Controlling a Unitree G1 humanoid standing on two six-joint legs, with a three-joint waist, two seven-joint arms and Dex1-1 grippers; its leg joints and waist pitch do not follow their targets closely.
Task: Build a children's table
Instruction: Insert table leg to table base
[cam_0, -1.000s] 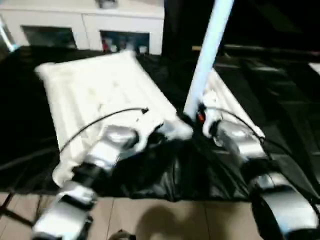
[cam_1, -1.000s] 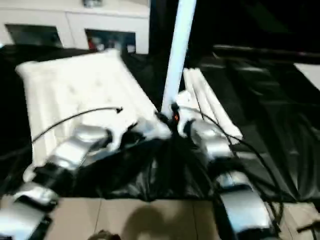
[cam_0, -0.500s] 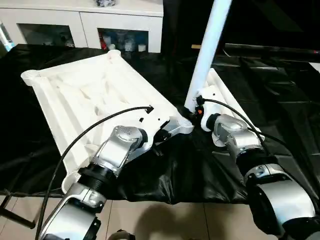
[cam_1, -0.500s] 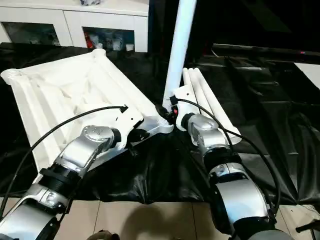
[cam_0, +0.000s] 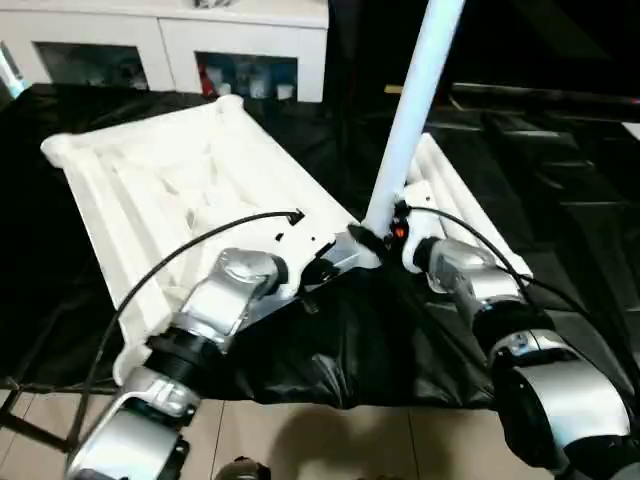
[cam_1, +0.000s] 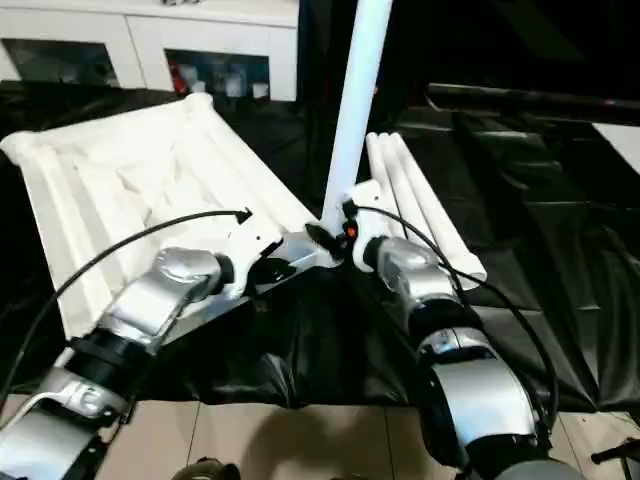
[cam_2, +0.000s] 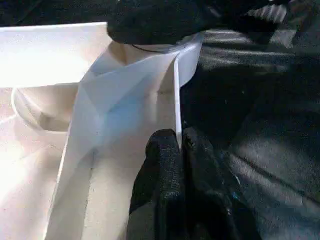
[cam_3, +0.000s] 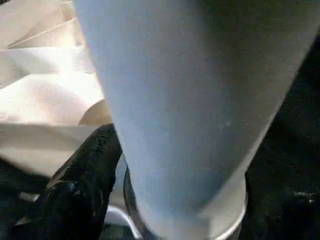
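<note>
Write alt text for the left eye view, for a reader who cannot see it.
A white table leg stands upright in a corner socket of the upside-down white table top, with the right gripper at its base. The left gripper pinches the top's rim beside it; spare legs lie on black sheeting.

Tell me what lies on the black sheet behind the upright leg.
Behind the upright leg, spare white legs lie side by side on the black sheet. Their near ends are covered by the right gripper and forearm, so the count stays unclear.

My two head eyes look forward and down, sharing the tabletop (cam_0: 190, 170). Each wrist camera sits very close, both facing its corner socket (cam_2: 175, 55).
</note>
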